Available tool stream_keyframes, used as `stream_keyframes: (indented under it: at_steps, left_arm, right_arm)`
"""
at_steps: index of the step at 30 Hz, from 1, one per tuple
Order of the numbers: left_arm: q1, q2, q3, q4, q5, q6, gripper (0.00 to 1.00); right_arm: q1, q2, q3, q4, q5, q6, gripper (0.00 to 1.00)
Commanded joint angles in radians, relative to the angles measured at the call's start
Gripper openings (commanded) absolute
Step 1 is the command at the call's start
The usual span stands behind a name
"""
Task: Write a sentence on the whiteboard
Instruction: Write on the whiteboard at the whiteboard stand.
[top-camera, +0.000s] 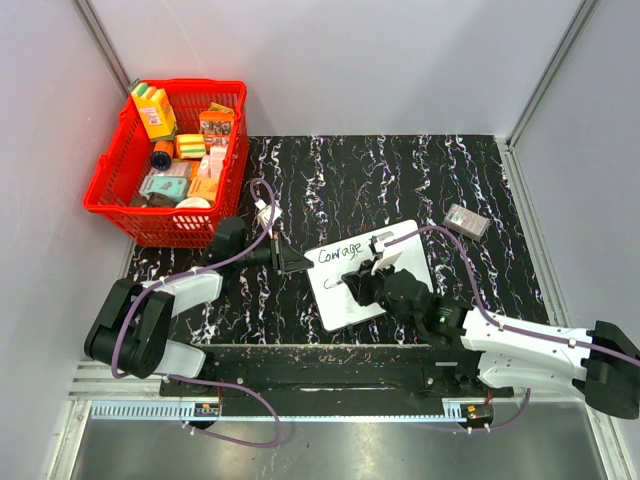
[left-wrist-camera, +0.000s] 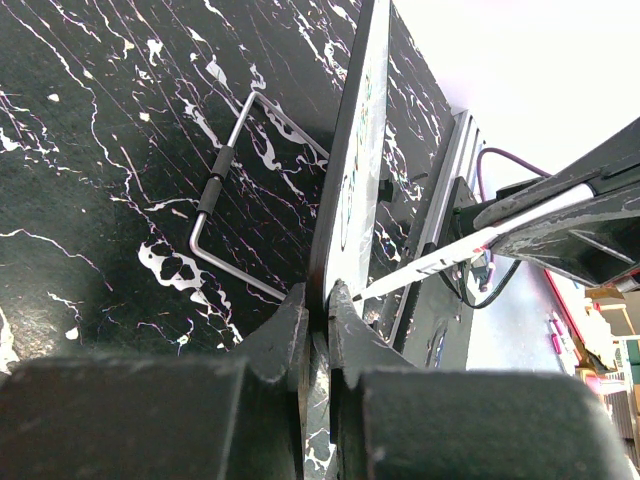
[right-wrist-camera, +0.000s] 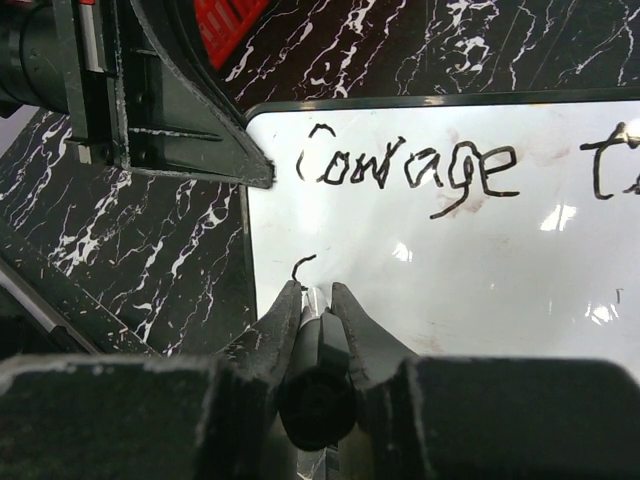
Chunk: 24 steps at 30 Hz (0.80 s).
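Observation:
The whiteboard (top-camera: 345, 300) lies at a slant on the black marbled table. Its top line reads "Courage" (right-wrist-camera: 410, 165), followed by the start of a "t" (right-wrist-camera: 607, 165). Below that, a short curved stroke (right-wrist-camera: 303, 265) sits at the left of a second line. My right gripper (right-wrist-camera: 318, 292) is shut on a white marker (right-wrist-camera: 322, 345), whose tip is on the board just under that stroke. My left gripper (left-wrist-camera: 318, 305) is shut on the board's left edge (left-wrist-camera: 352, 170), seen edge-on there. The marker (left-wrist-camera: 455, 252) reaches in from the right.
A red basket (top-camera: 103, 185) full of small packages stands at the back left. A small grey box (top-camera: 467, 220) lies at the back right of the board. A bent wire bracket (left-wrist-camera: 215, 190) lies on the table beside the board. White walls close in three sides.

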Motion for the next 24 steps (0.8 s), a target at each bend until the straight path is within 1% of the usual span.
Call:
stream_keyframes:
  at_steps: [1,12,19,24]
  left_arm:
    - [-0.004,0.027,-0.003,-0.033,-0.086,0.153,0.0]
    - [-0.004,0.027,-0.001,-0.033,-0.086,0.153,0.0]
    - [-0.004,0.027,-0.001,-0.033,-0.086,0.155,0.0]
    - [-0.006,0.026,-0.001,-0.033,-0.086,0.153,0.0]
  right_arm:
    - [0.005,-0.027,-0.007,-0.019,0.073,-0.004,0.0]
    - [0.003,-0.091,0.018,0.032,0.069,-0.042,0.0]
    - [0.004,-0.033,0.081,0.038,0.13,-0.102,0.0]
    - [0.003,-0.018,0.101,0.056,0.139,-0.117,0.0]
